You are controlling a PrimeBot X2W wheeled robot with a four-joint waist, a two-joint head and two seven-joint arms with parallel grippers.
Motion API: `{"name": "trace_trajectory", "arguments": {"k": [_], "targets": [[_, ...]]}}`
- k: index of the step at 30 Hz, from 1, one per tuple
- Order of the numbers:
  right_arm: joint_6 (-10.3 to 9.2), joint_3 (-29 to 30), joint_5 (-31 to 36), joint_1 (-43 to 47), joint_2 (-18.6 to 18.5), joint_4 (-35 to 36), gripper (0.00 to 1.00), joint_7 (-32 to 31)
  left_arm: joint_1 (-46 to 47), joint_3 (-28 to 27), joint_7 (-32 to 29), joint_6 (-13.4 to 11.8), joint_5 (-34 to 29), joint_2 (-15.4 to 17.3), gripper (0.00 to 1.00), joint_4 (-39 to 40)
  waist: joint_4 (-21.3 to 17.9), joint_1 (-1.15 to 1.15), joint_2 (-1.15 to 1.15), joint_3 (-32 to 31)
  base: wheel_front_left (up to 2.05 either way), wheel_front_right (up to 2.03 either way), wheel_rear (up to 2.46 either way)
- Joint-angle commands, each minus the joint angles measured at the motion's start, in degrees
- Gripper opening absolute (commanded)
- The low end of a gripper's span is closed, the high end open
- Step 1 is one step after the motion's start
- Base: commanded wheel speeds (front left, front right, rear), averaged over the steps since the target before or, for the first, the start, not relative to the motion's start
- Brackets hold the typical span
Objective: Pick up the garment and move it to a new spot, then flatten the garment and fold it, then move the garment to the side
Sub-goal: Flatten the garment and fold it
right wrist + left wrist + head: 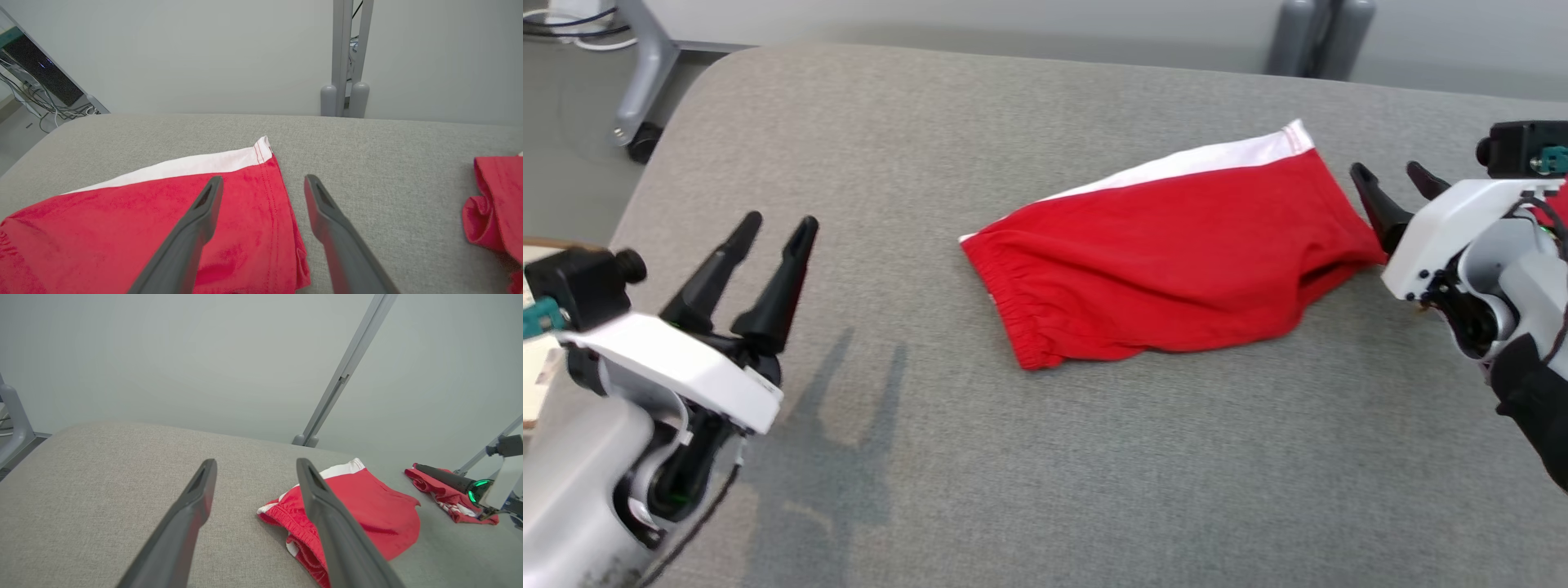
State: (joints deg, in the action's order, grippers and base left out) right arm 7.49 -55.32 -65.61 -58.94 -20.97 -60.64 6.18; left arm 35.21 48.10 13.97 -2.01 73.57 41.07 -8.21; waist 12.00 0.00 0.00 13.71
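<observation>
The garment [1176,253] is a pair of red shorts with a white side stripe, lying folded on the grey padded table [931,122]. Its elastic waistband points to the left. My left gripper [779,220] hovers open over bare table at the lower left, well apart from the cloth. In the left wrist view the garment [380,506] lies beyond the right finger of that gripper [256,461]. My right gripper [1386,169] is open at the shorts' right end, holding nothing. In the right wrist view the garment's hem [122,228] lies under the open gripper [264,177].
A second crumpled red cloth [494,204] lies at the table's right side, near my right arm [449,498]. Grey stand legs [1319,37] rise behind the far edge. A wheeled frame [645,82] stands off the far left corner. A pale object with a tan rim [535,384] shows at the left edge.
</observation>
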Motion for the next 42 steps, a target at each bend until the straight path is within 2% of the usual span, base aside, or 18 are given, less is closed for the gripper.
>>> {"name": "trace_trajectory", "arguments": {"k": [1, 3, 9, 12, 13, 17, 21, 29, 30, 31, 32, 42], "targets": [[0.01, 0.2, -0.8, 0.8, -0.4, -1.6, 1.00, -0.6, -2.0, -1.3, 0.8, -1.3, -1.1, -0.4, 1.00, 1.7, 2.1, 0.00, 0.00, 0.3, 0.00, 0.00, 0.00], [0.01, 0.5, -1.3, 0.4, -0.5, -4.1, 1.00, -1.8, -4.9, -2.9, 1.1, -2.8, -3.2, -1.4, 1.00, 4.7, 3.5, 0.00, 0.00, 0.7, 0.00, 0.00, 0.00], [0.01, 1.3, -3.1, -0.8, -1.4, -8.3, 1.00, -4.5, -14.0, -15.0, 1.2, -6.7, -16.1, -7.9, 1.00, 12.3, 7.2, 0.00, 0.00, 2.4, 0.00, 0.00, 0.00], [0.01, 1.2, -3.1, -1.6, -2.2, -9.8, 1.00, -5.2, -18.4, -19.9, 1.2, -6.6, -22.2, -12.3, 1.00, 14.5, 8.6, 0.00, 0.00, 3.4, 0.00, 0.00, 0.00], [0.01, 1.2, -3.1, -1.6, -2.2, -9.8, 1.00, -5.2, -18.4, -19.9, 1.2, -6.6, -22.2, -12.3, 1.00, 14.5, 8.6, 0.00, 0.00, 3.4, 0.00, 0.00, 0.00], [0.01, 1.4, -3.4, -2.1, -2.6, -11.3, 1.00, -6.3, -22.6, -24.0, 1.2, -4.3, -29.5, -17.1, 1.00, 14.1, 9.8, 0.00, 0.00, 4.6, 0.00, 0.00, 0.00], [0.01, 1.8, -3.7, -2.5, -3.2, -12.7, 1.00, -8.7, -24.4, -26.5, 1.2, -0.8, -33.0, -20.9, 1.00, 12.4, 10.5, 0.00, 0.00, 5.3, 0.00, 0.00, 0.00], [0.01, 2.9, -5.1, -1.2, -0.9, -13.4, 1.00, -15.1, -25.0, -29.3, 1.2, 3.7, -37.2, -25.1, 1.00, 8.6, 10.1, 0.00, 0.00, 5.4, 0.00, 0.00, 0.00], [0.01, 3.0, -5.3, -0.9, -0.4, -13.4, 0.76, -15.6, -24.9, -29.6, 1.2, 4.1, -37.7, -25.4, 1.00, 8.3, 10.0, 0.00, 0.00, 5.3, 0.00, 0.00, 0.00], [0.01, 3.0, -5.3, -0.7, -0.1, -13.4, 0.26, -15.7, -24.9, -29.8, 1.2, 4.5, -38.2, -25.8, 1.00, 8.0, 9.8, 0.00, 0.00, 5.2, 0.00, 0.00, 0.00], [0.01, 3.0, -5.3, -0.7, 0.2, -13.4, 0.00, -15.3, -24.8, -29.8, 1.2, 4.8, -38.8, -26.3, 1.00, 7.7, 9.7, 0.00, 0.00, 5.0, 0.00, 0.00, 0.00], [0.01, 3.7, -6.1, 1.6, 0.7, -10.6, 0.00, -7.7, -25.9, -31.8, 1.2, 6.6, -43.5, -30.5, 1.00, 3.9, 7.0, 0.00, 0.00, 1.2, 0.00, 0.00, 0.00]]}}
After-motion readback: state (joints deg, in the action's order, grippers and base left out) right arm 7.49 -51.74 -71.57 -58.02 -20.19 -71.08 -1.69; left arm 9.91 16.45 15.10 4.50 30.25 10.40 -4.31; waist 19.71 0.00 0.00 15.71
